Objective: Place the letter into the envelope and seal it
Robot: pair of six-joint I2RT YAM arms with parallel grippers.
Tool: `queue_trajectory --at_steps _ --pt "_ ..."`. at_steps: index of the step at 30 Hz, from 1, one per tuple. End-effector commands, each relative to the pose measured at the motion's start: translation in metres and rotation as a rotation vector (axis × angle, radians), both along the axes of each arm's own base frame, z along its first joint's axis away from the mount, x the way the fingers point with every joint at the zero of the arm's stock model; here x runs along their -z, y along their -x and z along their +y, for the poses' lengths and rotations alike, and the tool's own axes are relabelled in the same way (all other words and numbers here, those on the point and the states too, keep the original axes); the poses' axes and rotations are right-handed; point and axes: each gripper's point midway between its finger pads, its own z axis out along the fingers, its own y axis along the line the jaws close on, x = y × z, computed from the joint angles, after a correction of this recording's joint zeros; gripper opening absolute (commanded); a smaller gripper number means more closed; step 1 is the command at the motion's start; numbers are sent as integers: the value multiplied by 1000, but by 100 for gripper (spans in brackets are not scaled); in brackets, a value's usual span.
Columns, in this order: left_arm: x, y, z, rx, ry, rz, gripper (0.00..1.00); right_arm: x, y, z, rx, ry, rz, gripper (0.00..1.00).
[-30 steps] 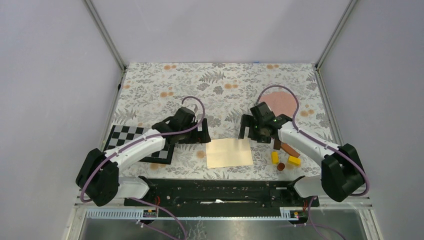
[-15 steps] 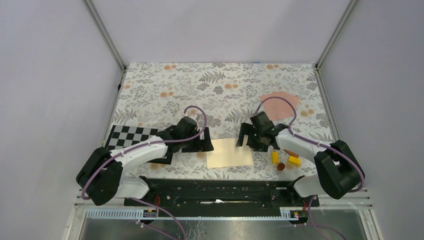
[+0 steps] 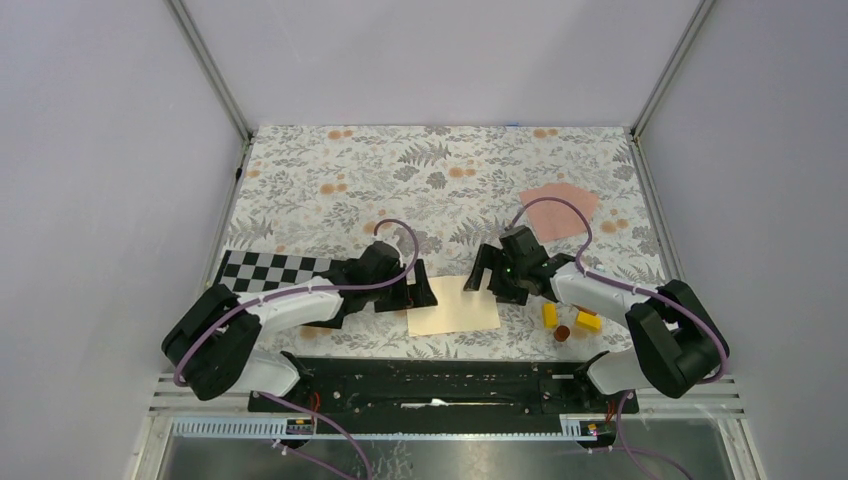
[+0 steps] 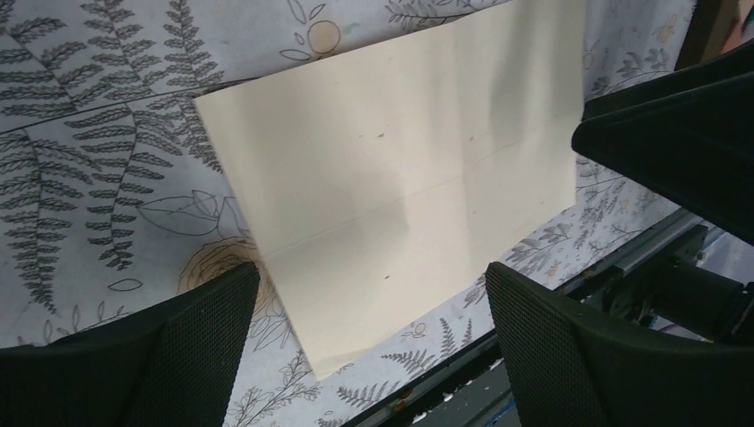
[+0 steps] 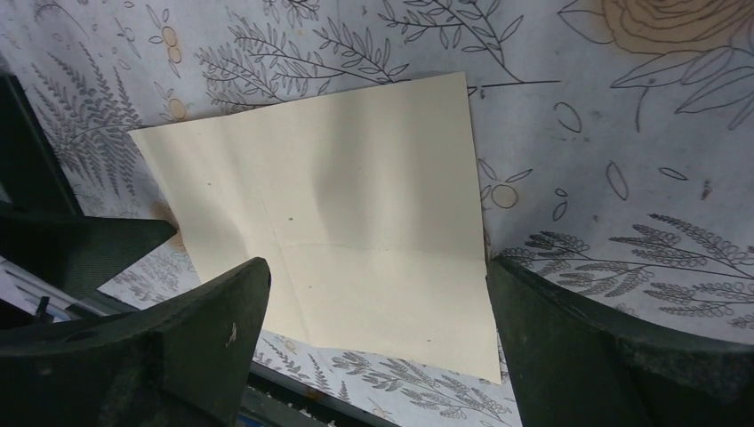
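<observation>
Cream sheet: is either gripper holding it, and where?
Nothing held. Left gripper and right gripper both open above the cream sheet, which lies flat on the tablecloth.

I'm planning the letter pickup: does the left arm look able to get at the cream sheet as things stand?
Probably yes. The left gripper, jaws open, hangs at the left edge of the cream sheet with nothing between them. The right gripper sits at the opposite side, clear of that edge.
</observation>
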Motion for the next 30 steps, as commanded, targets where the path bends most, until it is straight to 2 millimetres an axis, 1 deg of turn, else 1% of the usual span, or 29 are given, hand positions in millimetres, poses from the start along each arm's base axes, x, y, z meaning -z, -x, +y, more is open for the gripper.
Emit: queue_trajectory --at_steps 1,13,16,19,21,22,24,27,29,30 --pt "-12 -9 -19 -3 93 -33 99 12 17 4 2 -28 58 99" --pt "-14 -13 -32 -2 153 -29 99 10 19 23 -2 -102 67 99" --pt "-19 -15 -35 -3 179 -36 99 9 19 28 -2 -122 69 99" --pt "-31 -14 -39 5 203 -43 99 10 18 28 4 -120 70 99" --pt "-43 -17 -30 -7 161 -74 99 9 15 23 15 -92 49 99" --pt "-47 -18 -21 -24 121 -87 99 9 14 19 20 -76 41 99" --pt "-55 -20 6 -81 14 -137 99 8 13 13 20 -42 25 99" --pt "-44 -17 47 -131 -157 -168 99 9 14 6 12 -2 14 99" --pt "-34 -10 55 -127 -180 -155 99 10 14 5 1 8 15 99" --pt "-30 -5 53 -116 -165 -137 99 11 14 5 -2 13 17 99"
